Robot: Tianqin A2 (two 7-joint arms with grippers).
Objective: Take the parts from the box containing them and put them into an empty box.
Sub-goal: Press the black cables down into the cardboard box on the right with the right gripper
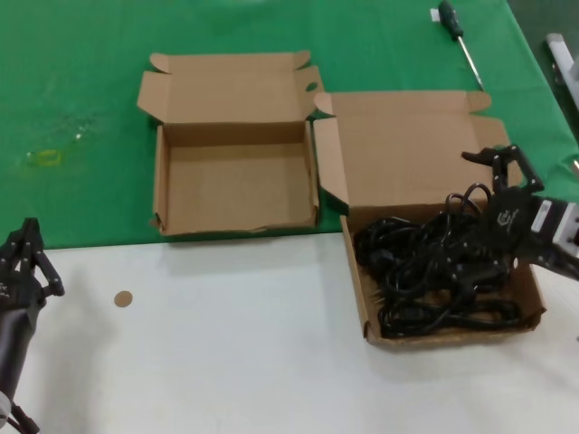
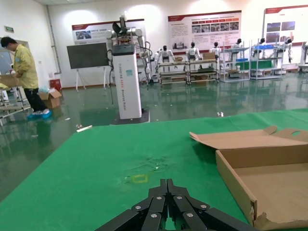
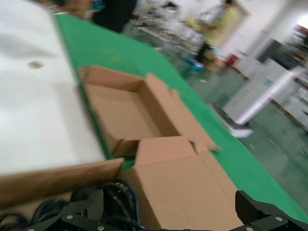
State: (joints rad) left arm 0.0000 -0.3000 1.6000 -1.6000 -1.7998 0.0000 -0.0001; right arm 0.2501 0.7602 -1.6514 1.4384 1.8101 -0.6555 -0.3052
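The box holding the parts [image 1: 534, 294] sits at the right, its tall lid [image 1: 407, 149] open behind it. It is filled with a tangle of black cables [image 1: 434, 271]. My right gripper [image 1: 481, 181] is open and hovers over the far right part of the cables, its fingers spread wide and holding nothing. In the right wrist view my right gripper [image 3: 171, 208] is above the cables [image 3: 115, 199], in front of the lid [image 3: 183, 183]. The empty box [image 1: 235, 194] lies to the left on the green cloth; it also shows in the right wrist view [image 3: 127, 113] and the left wrist view [image 2: 269, 180]. My left gripper [image 1: 29, 258] is shut and parked at the near left.
A screwdriver [image 1: 460, 36] lies on the green cloth [image 1: 81, 81] at the far right. A small brown disc [image 1: 122, 298] lies on the white table [image 1: 226, 344]. A yellowish mark [image 1: 45, 156] is on the cloth at the left.
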